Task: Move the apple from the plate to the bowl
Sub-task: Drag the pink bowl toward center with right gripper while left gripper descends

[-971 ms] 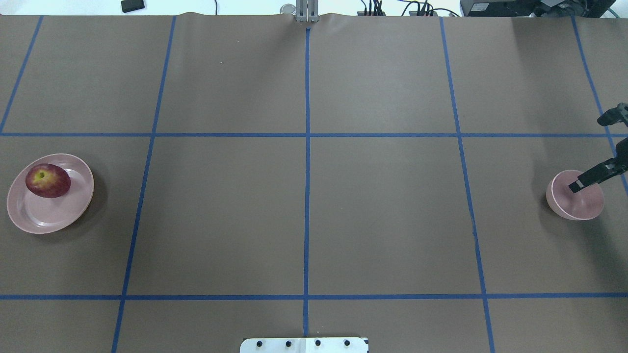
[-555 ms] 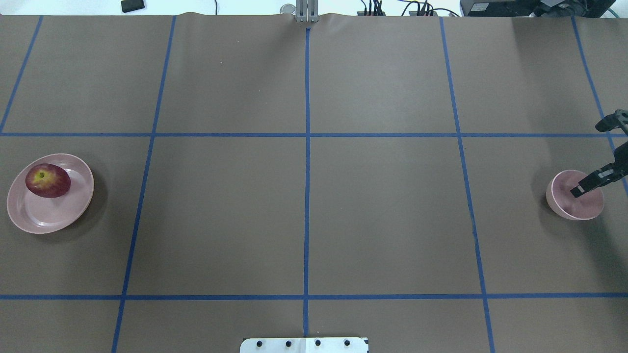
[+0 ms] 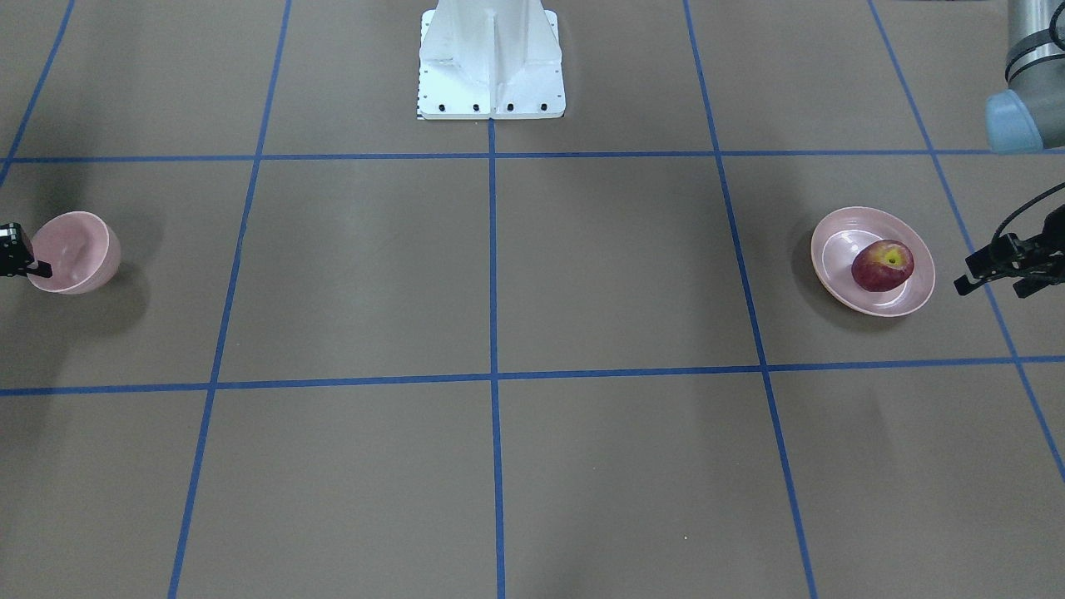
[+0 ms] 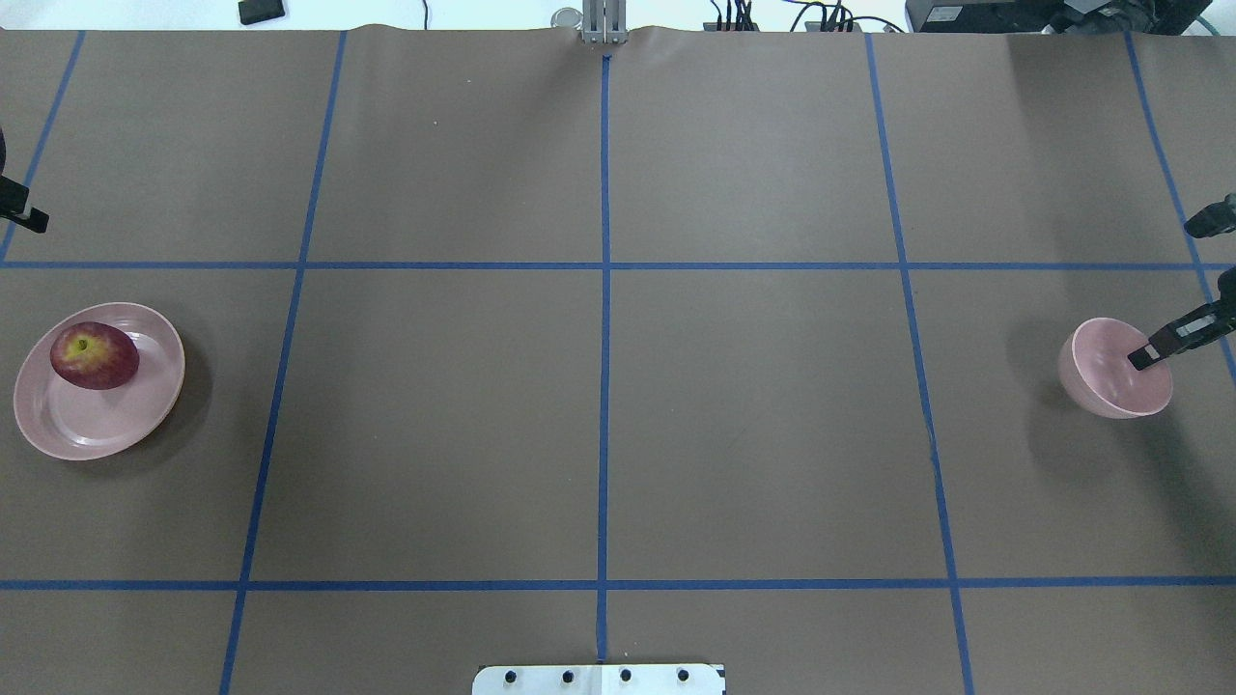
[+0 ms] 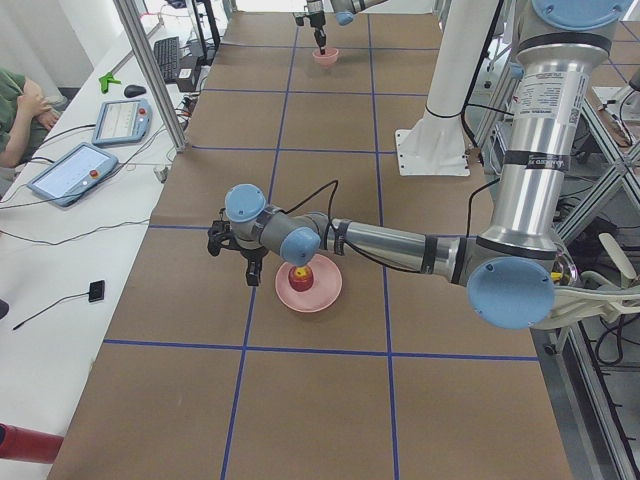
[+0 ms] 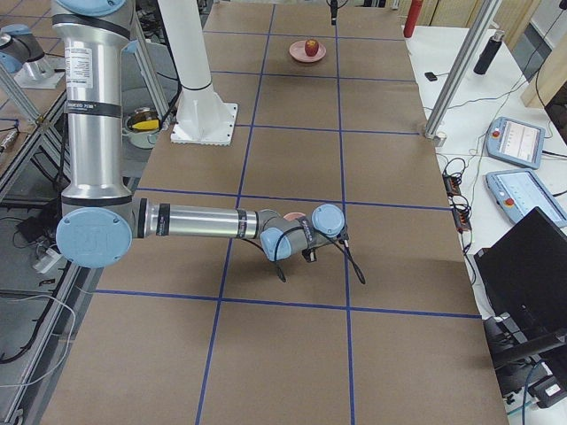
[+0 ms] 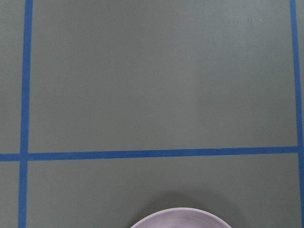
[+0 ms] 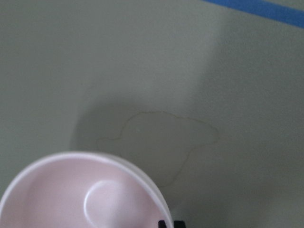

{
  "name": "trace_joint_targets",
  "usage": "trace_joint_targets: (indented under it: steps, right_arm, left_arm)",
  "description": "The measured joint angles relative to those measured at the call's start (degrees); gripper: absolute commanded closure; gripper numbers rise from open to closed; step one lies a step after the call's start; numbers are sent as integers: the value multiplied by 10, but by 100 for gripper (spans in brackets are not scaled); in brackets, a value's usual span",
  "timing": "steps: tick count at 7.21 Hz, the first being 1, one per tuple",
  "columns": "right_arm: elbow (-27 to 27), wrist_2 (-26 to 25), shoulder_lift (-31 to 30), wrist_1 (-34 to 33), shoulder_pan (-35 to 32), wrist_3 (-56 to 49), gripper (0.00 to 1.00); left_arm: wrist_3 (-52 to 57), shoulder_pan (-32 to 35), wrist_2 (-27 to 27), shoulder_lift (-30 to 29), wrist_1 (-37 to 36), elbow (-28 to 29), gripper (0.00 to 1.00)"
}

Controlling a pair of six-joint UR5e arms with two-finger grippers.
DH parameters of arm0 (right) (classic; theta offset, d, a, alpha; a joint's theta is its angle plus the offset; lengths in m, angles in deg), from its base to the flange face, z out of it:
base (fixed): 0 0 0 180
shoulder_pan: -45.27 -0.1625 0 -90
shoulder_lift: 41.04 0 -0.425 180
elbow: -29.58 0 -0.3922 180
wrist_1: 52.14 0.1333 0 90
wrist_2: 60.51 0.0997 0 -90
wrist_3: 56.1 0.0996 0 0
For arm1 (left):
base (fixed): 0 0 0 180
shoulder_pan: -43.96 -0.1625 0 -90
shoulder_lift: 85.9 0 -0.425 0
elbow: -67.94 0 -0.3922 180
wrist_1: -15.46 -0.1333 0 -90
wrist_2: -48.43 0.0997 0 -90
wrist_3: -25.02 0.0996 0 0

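Shifted the bowl (image 4: 1096, 359) a little toward 10 o'clock in the overhead view and tipped it, right gripper (image 4: 1141, 359) pinched narrow on its 3 o'clock rim, one finger inside the wall, at the 3 o'clock end of the table (image 4: 753, 415). Brought the left gripper (image 3: 990, 289) into that view's edge, now at 11 o'clock of the plate (image 4: 97, 430) and apart from it, fingers spread wide and empty. Left the apple (image 4: 95, 356) on the plate, on its 12 o'clock half, at the table's 9 o'clock end, well apart from the bowl.
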Motion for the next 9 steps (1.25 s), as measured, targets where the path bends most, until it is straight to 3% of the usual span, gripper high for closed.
trace_joint_targets:
  steps: [3,5,7,9]
  right_arm:
    - [-66,31,27,-7,-26,136,100]
    - [-83,25,49,-8,-23,201,100]
    - [-94,8,81,-15,-11,261,100]
    - [-127,-11,124,-87,2,285,100]
  left_arm:
    - [-53,-43,32,2,0,-13,2]
    - [-75,-84,90,7,0,-22,2]
    - [-79,-98,104,13,0,-24,2]
    - [-80,-109,105,18,1,-24,2]
